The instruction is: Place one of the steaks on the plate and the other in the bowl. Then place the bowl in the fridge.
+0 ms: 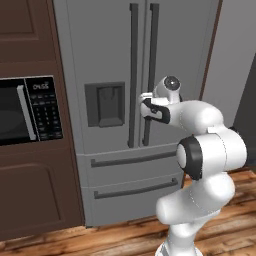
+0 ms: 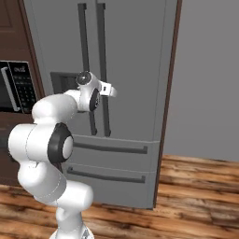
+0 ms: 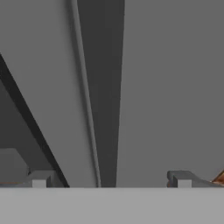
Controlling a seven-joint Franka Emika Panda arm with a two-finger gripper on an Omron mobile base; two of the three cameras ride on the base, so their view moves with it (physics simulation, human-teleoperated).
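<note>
1. Filling the centre of your left base view, the fridge [image 1: 115, 60] stands with both doors closed; its right edge meets a thin brown strip, and beyond that lies a plain grey wall [image 2: 210, 79].
2. Look to the left of that frame: dark brown cabinets [image 1: 25, 30] butt against the fridge's left edge, with a black-fronted microwave [image 1: 27, 110] set into them at mid height.
3. You have open wooden floor [image 2: 196, 196] across the lower right of the right base view, in front of the wall and the fridge's bottom corner.
4. Your arm [image 1: 210, 150] rises at the lower right of the left base view and bends toward the doors.
5. Two long dark handles [image 1: 134, 75] run down either side of the door seam; below them sit two drawers [image 1: 135, 175] with horizontal bars.
6. Your gripper [image 3: 111, 179] points at the door front with its jaws spread wide and nothing between them; a dark handle [image 3: 103, 87] runs up the middle of the hand view, between the fingertips [image 3: 181, 178].
</note>
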